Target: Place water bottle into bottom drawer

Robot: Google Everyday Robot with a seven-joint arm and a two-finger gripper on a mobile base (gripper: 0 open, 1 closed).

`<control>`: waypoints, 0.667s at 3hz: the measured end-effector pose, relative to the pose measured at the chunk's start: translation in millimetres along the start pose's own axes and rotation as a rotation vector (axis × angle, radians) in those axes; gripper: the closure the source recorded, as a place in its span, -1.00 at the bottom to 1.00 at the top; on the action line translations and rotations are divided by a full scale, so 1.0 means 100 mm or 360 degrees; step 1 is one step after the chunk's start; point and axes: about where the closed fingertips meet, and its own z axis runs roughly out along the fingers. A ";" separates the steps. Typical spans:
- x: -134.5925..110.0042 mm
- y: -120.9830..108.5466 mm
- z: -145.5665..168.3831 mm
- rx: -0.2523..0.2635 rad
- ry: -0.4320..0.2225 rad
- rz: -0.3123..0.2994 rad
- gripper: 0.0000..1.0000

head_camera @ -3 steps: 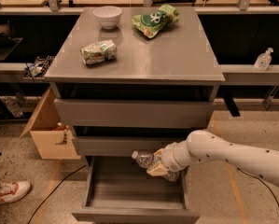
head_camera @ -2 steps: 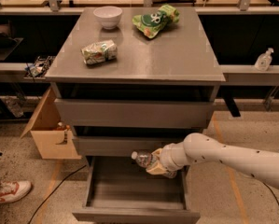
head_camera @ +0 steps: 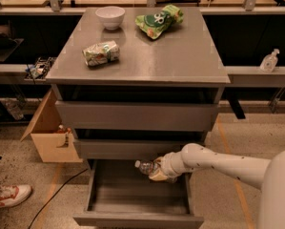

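The bottom drawer [head_camera: 132, 202] is pulled open below two closed grey drawers; its inside shows no objects. My white arm reaches in from the right and my gripper [head_camera: 162, 170] hangs over the drawer's back right part. It is shut on the water bottle [head_camera: 147, 167], a small clear bottle lying sideways with its white cap pointing left, just above the drawer's back edge. The bottle's rear half is hidden by the gripper.
On the cabinet top [head_camera: 180, 61] lie a crumpled can or wrapper [head_camera: 101, 53], a white bowl [head_camera: 110, 16] and a green-white snack bag [head_camera: 159, 19]. A white pump bottle [head_camera: 269, 60] stands on the right shelf. A cardboard box [head_camera: 49, 130] sits left; a shoe [head_camera: 6, 197] at far left.
The gripper with the bottle has shifted slightly left and a little lower over the open drawer. The drawer and the tabletop items have not moved.
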 end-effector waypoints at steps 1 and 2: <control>0.36 0.01 0.43 -0.0059 0.0049 0.0060 1.00; 0.36 0.01 0.43 -0.0059 0.0049 0.0060 1.00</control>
